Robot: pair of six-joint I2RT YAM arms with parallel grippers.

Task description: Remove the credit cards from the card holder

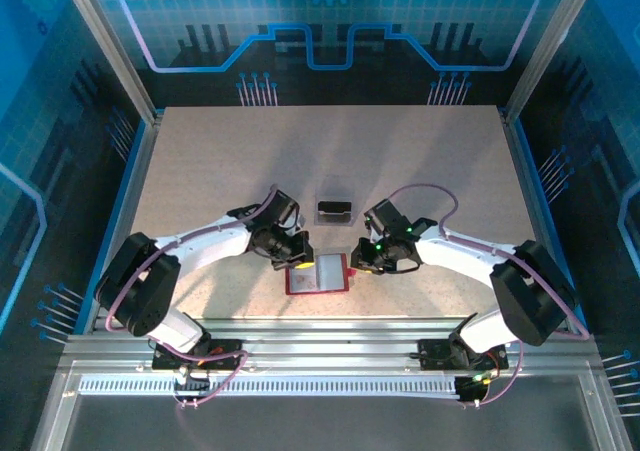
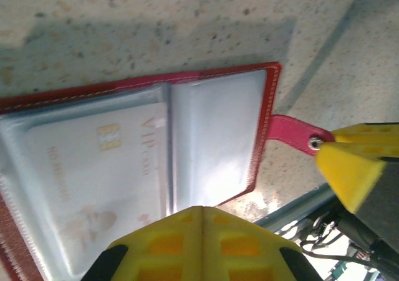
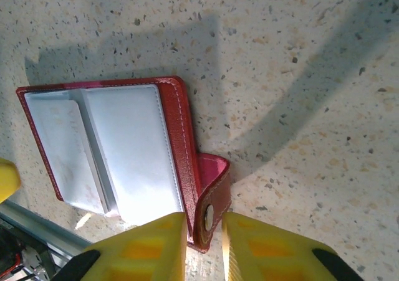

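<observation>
The card holder (image 1: pixel 318 274) lies open on the table, red-bordered with pale pockets (image 2: pixel 212 138) (image 3: pixel 124 150). A pale card printed VIP (image 2: pixel 93 162) sits inside one pocket. A clear stand with a dark slot sits on the table just beyond the holder. My left gripper (image 1: pixel 297 262) (image 2: pixel 202 207) is shut, its tip over the holder's far edge with nothing between the fingers. My right gripper (image 1: pixel 353 267) (image 3: pixel 204 217) stands narrowly open astride the holder's red side tab (image 3: pixel 211 209) (image 2: pixel 293 133), with a thin gap showing beside the tab.
The table's metal front rail (image 1: pixel 320 336) runs just in front of the holder's near edge. Speckled tabletop (image 1: pixel 420 161) stretches beyond and to both sides. Blue enclosure walls (image 1: pixel 120 141) ring the table.
</observation>
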